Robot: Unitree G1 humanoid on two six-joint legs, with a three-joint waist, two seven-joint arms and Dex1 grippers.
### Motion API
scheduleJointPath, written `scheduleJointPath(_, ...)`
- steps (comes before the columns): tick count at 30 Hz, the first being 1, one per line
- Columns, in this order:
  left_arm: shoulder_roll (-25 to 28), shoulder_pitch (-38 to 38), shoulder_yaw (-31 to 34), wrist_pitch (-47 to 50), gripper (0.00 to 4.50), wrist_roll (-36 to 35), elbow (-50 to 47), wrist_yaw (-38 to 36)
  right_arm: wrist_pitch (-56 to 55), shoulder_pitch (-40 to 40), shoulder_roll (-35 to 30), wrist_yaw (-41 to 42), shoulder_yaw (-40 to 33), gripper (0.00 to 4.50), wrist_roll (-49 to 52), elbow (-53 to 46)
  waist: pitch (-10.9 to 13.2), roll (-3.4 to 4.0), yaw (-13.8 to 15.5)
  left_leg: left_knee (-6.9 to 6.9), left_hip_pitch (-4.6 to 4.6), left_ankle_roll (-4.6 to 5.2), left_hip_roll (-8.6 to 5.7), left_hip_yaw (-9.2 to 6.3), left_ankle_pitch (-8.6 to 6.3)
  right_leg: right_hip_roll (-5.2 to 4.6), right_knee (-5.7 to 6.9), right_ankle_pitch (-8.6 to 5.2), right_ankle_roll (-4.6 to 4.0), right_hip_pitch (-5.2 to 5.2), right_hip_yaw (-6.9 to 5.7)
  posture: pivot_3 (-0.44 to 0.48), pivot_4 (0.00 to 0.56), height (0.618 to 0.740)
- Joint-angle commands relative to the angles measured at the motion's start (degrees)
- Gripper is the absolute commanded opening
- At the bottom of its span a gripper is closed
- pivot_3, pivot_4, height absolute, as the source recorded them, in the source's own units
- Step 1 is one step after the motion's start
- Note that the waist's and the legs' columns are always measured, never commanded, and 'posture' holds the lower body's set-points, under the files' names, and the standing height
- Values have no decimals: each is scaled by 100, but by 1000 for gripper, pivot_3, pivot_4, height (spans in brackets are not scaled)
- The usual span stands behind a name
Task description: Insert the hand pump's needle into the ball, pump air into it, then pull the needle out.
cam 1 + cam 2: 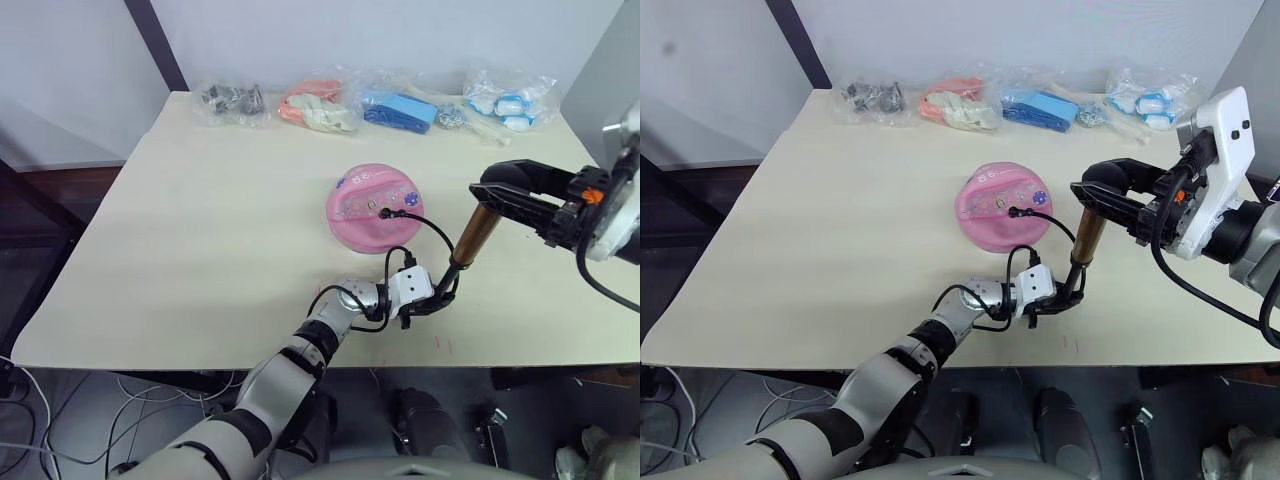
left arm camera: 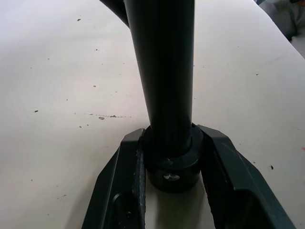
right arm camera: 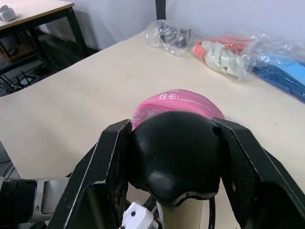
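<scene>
Nearest the table's (image 1: pixel 150 300) front edge, the left gripper (image 1: pixel 432 300) pinches the black lower end of the hand pump (image 1: pixel 474 236), which stands tilted just in front and to the right of the ball (image 1: pixel 372 206). The right gripper (image 1: pixel 487 192) clamps its black T-handle. The hose arcs to the needle (image 1: pixel 386 212) (seated in the ball's top). Beyond the ball, plastic bags (image 1: pixel 400 103) line the far edge.

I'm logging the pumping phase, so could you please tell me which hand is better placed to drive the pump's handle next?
The right hand: it is shut on the black T-handle at the top of the hand pump. The left hand clamps the pump's base on the table, and the needle already sits in the ball.
</scene>
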Motion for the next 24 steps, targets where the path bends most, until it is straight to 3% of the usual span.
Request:
scheduleJointPath(1,152,200,-210,132,1095,310,273,-49,-268,373,354,-144,74,2079,-697,-202,-7,-11,-1,0,1,0,0,-3,0,1,0,2,4,1,-3,0,150,740)
scheduleJointPath(4,159,217,-191,136,1095,301,243,-60,-377,916,721,51,538,2079,-1448,-224,-51,-67,-6,-2,8,0,1,-2,0,8,0,0,6,5,-4,0,150,740)
scheduleJointPath(11,170,270,-145,159,1095,249,159,-68,-731,1814,1352,570,1549,2079,-2999,42,-102,-85,-24,-20,60,1,22,-7,-2,10,-1,-27,-4,34,5,0,150,740)
scheduleJointPath(17,154,332,-127,193,1095,207,44,-89,-853,2090,1930,699,2382,2079,-4172,667,-182,-100,-23,-47,74,1,16,-6,-2,14,-3,-34,-16,34,2,0,150,740)
scheduleJointPath(20,159,347,-129,208,1095,206,20,-92,-856,2047,2059,770,2288,2079,-4355,685,-214,-95,-23,-58,81,1,16,-8,-2,15,-3,-38,-21,34,2,0,150,740)
scheduleJointPath(24,168,337,-129,214,1095,211,34,-87,-674,1711,1967,755,1558,2079,-3868,302,-214,-93,-22,-67,87,1,16,-9,-2,17,-3,-40,-25,36,1,0,150,740)
